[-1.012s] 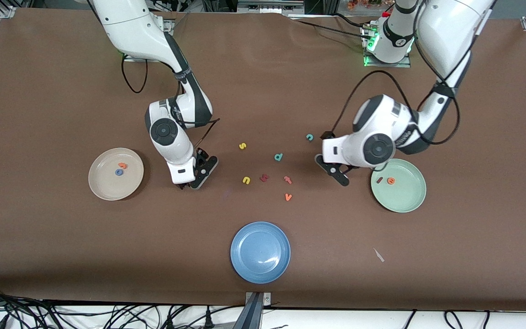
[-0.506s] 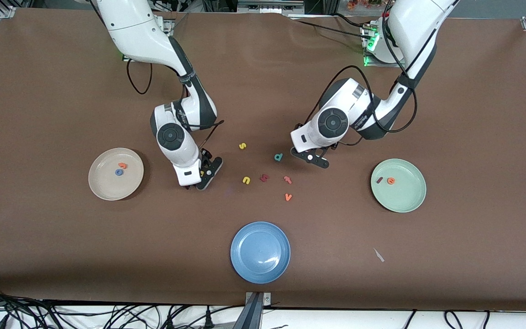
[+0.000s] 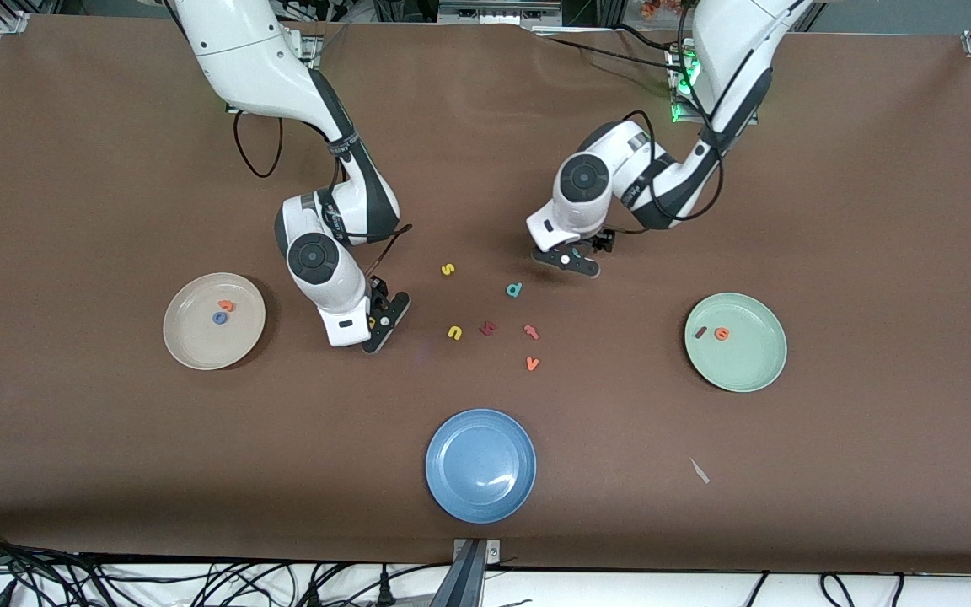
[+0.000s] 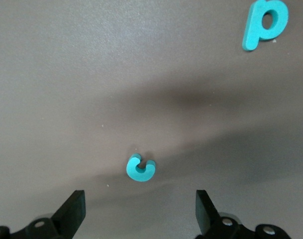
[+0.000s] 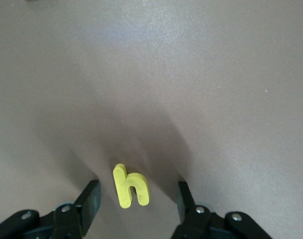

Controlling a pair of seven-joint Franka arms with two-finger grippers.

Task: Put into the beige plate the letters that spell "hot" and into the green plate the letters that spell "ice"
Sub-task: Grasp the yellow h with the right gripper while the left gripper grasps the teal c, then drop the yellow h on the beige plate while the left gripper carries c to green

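Observation:
The yellow "h" (image 5: 131,186) lies on the table between the fingers of my right gripper (image 5: 137,201), which is low over it and open, a gap on each side. It shows in the front view as a yellow speck (image 3: 372,321) at that gripper (image 3: 378,324). My left gripper (image 3: 576,256) hangs open over the teal "c" (image 4: 141,168), its fingers (image 4: 74,211) wide apart. The beige plate (image 3: 199,341) holds the orange "t" (image 3: 226,305) and blue "o" (image 3: 219,318). In the green plate (image 3: 743,367) lie the dark red "i" (image 3: 701,332) and orange "e" (image 3: 721,334).
Between the two grippers lie loose letters: yellow "s" (image 3: 447,270), teal "d" (image 3: 515,290), yellow "u" (image 3: 454,333), a dark red letter (image 3: 488,327), a pinkish-red one (image 3: 530,331) and orange "v" (image 3: 532,363). A blue plate (image 3: 480,464) sits nearer the camera.
The left arm swung away from beside the green plate and now stands over the teal "c". The right gripper shifted slightly onto the "h" and its fingers have narrowed.

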